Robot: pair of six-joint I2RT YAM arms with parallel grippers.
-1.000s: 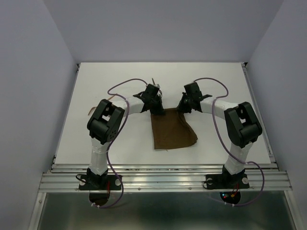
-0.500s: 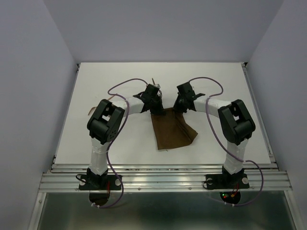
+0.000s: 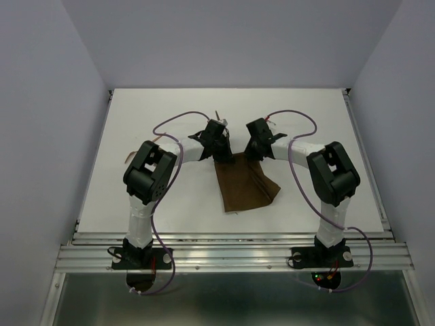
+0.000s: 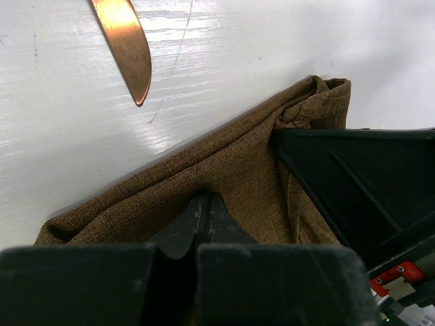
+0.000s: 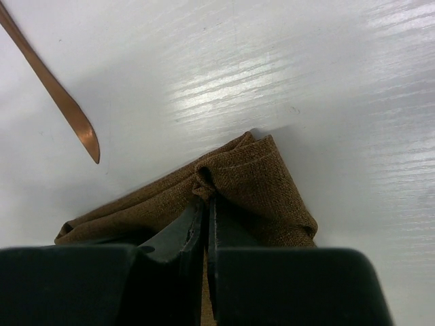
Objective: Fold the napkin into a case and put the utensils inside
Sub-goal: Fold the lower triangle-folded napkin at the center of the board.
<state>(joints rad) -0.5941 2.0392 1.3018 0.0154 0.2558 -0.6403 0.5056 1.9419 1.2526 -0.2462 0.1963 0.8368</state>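
The left pincer (image 4: 204, 204) is pressed together on a fold of the thin, dark brown woven fabric napkin (image 4: 231, 159), nipping it at the far edge. The right pincer (image 5: 207, 202) is also pressed together, pinching a bunched corner of the same cloth, which puckers up around its tips. The two pincers sit close together: the right one's black body fills the right side of the left wrist view.

In the top view both grips are on the napkin's far edge. The rest of the cloth trails back towards the arm bases and lies loosely on the flat white surface (image 3: 306, 105), with its near right corner splayed outward.

Just past the gripped edge, apart from the cloth, a thin reddish-brown utensil (image 4: 126, 47) with a flat widened tip lies on the surface. The right wrist view shows a slender stick of the same colour, and I cannot tell whether it is the same one or its partner.

The step in hand looks like the folding. The napkin is loose and uneven, no narrow pouch has been formed, and nothing is tucked inside. The next move likely calls for the left pincer to open and let go of the napkin while the right one stays at the cloth.
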